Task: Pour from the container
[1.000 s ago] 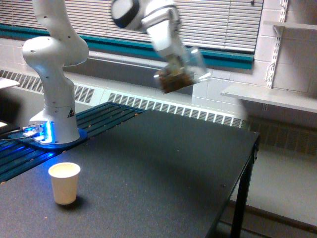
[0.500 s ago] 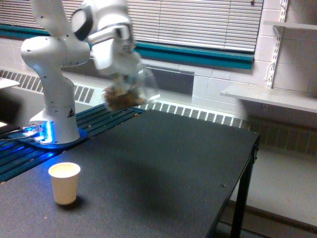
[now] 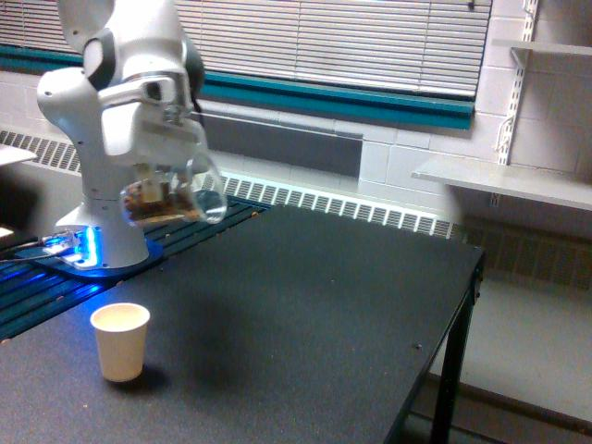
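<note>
The container (image 3: 171,196), a clear cup with brown bits inside, hangs tilted in the air at the exterior view's left. My gripper (image 3: 157,157) is shut on it from above; its fingers are hard to make out behind the cup's wall. A small off-white paper cup (image 3: 121,340) stands upright on the black table (image 3: 305,305), below the container and a little to its left, with a clear gap between them.
The arm's white base (image 3: 102,213) stands on a blue-lit plate at the left, beside a slatted dark rack (image 3: 199,217). The table's right edge (image 3: 467,305) drops to the floor. A shelf (image 3: 504,180) sits on the right wall.
The arm has swung the container from the upper middle to the left and down, ending above the paper cup. The paper cup has not moved.
</note>
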You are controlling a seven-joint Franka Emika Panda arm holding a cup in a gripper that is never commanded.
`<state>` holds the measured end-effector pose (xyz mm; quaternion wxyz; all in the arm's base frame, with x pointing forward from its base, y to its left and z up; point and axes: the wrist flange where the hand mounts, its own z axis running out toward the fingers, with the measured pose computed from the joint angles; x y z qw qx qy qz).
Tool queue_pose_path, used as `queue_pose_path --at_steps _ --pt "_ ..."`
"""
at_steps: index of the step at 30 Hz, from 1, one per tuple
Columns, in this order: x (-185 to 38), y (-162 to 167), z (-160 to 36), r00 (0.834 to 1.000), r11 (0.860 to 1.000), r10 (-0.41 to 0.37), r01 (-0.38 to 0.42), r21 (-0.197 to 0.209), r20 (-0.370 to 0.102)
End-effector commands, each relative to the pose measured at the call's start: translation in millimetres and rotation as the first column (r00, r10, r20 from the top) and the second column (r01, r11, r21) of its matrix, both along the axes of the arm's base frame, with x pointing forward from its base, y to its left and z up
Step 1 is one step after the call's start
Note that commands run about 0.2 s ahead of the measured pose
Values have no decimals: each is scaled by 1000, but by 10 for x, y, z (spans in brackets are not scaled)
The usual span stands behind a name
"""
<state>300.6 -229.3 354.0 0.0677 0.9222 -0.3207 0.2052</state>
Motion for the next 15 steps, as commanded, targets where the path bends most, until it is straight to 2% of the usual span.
queue_pose_path --at_steps 1,7,10,15 --pt "-254 -114 -67 1000 1000 -13 12 -19 -20" --pt "-468 -135 -219 997 999 -50 49 -14 -56" --pt "-582 -182 -259 996 998 -58 56 -31 -72" --pt "-720 -205 -339 992 996 -79 75 -36 -99"
